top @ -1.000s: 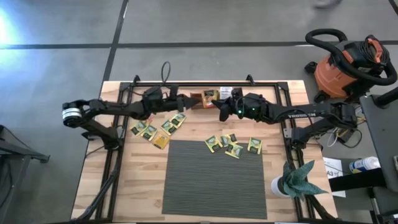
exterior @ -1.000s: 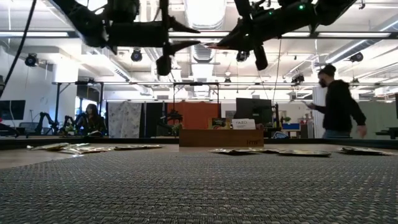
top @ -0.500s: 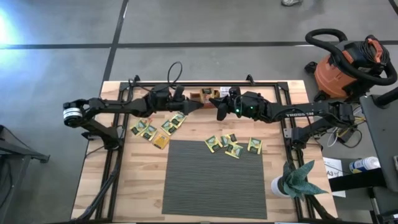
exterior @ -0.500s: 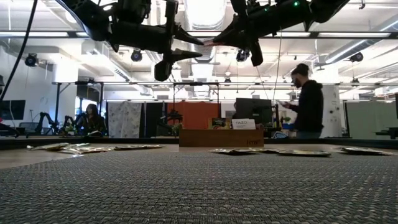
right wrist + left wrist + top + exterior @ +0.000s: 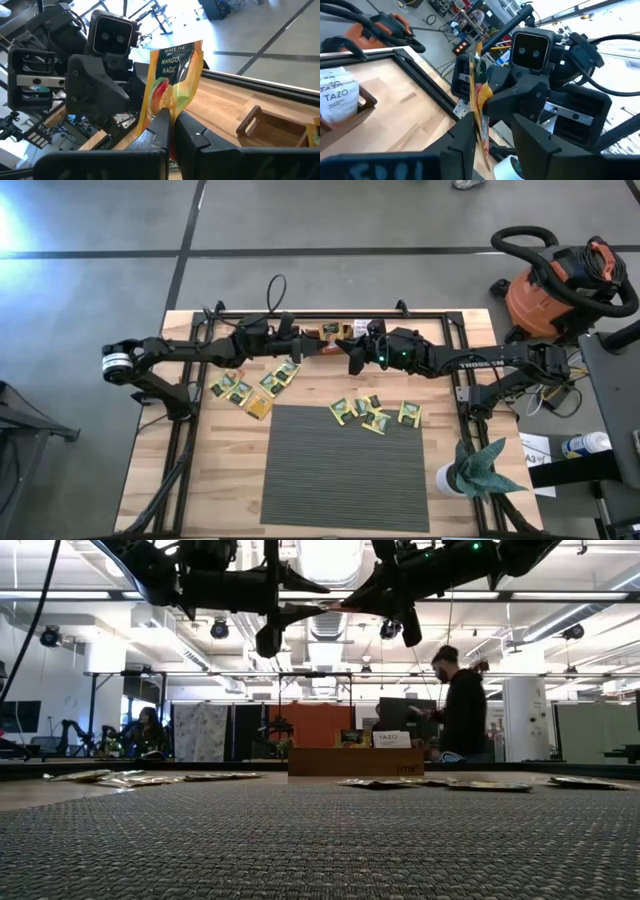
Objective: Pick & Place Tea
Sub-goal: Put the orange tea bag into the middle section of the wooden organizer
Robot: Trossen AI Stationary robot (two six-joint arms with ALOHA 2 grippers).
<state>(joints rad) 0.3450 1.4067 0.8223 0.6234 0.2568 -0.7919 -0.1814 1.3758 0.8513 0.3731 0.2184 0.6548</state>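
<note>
orange tea sachet pinched upright in closed right gripper, held above table just in front of wooden tray. left gripper spread, fingers either side of sachet. handover judged underway: sachet to be clamped fully before right grip is released.

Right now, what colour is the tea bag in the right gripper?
Orange and yellow tea bag, seen best in the right wrist view.

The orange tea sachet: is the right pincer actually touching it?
Touching. The right wrist view shows the right pincer with fingers pinched on the orange tea sachet's middle.
</note>
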